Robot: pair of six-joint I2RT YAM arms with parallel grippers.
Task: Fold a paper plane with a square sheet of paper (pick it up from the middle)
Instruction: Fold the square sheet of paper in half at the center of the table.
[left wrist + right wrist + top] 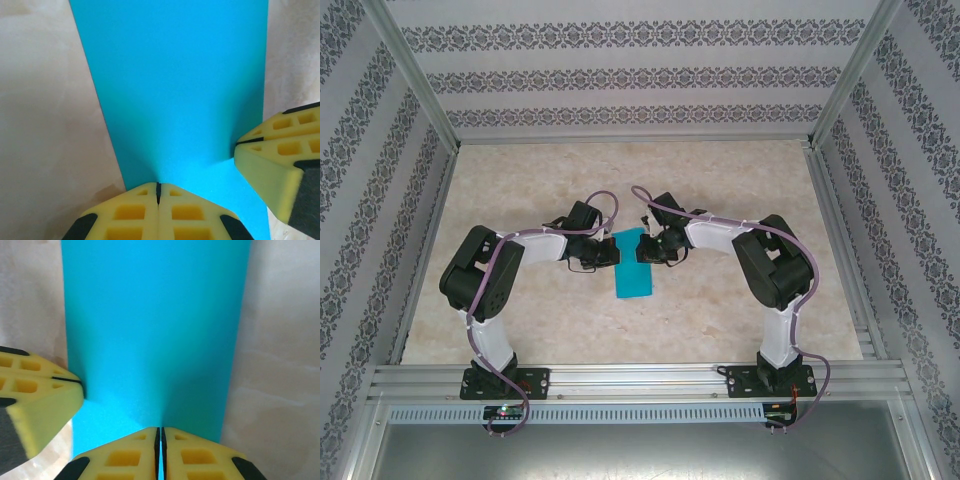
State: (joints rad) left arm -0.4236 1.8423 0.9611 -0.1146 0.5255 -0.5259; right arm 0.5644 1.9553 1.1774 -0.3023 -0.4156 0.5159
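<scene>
The square sheet of paper [634, 275] is bright cyan and reads as a narrow rectangle in the middle of the table, between both arms. My left gripper [611, 252] meets it from the left and my right gripper [643, 250] from the right. In the left wrist view the yellow jaws are pressed together on the sheet's near edge [158, 186], and the paper [175, 90] stretches away from them. The right gripper's fingers [280, 150] are over its right side there. In the right wrist view my jaws [160, 431] are closing on the paper [155, 325], with the left gripper's fingers [35, 395] at its left edge.
The beige marbled tabletop [520, 320] lies around the paper. Patterned walls with aluminium posts [420, 80] close in the left, right and back. A metal rail [640, 378] carrying both arm bases runs along the near edge.
</scene>
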